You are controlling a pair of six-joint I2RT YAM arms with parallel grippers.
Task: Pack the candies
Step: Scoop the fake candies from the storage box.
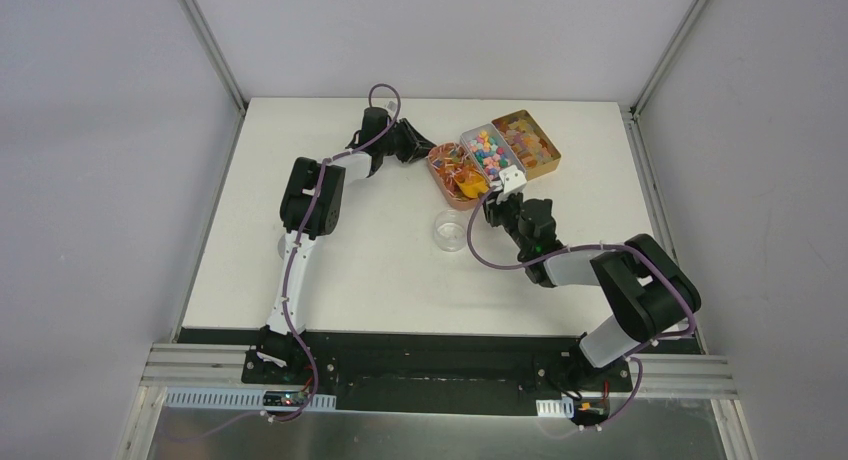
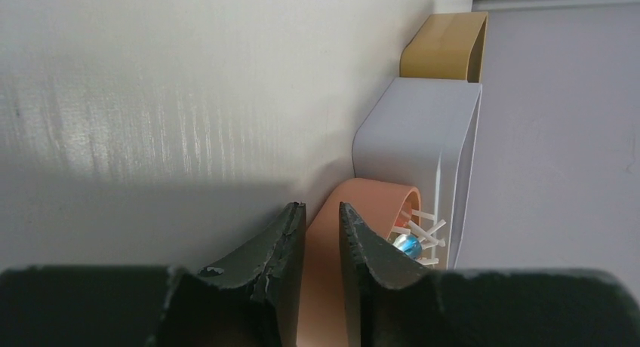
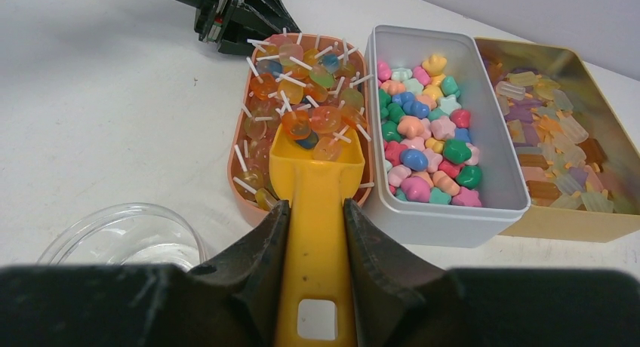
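The candies are small pink, blue, green and yellow sweets filling the white tin between two other tins. My right gripper is shut on the handle of the orange-yellow scoop. The scoop's bowl lies in the salmon tin, among translucent sweets on white sticks, and several sit in it. My left gripper is at the outside of the far end wall of the salmon tin. In the top view the left gripper and right gripper flank that tin.
A gold tin of pale jelly pieces stands right of the white tin. A clear round cup stands on the table just left of the scoop handle; it also shows in the top view. Metal frame rails border the table.
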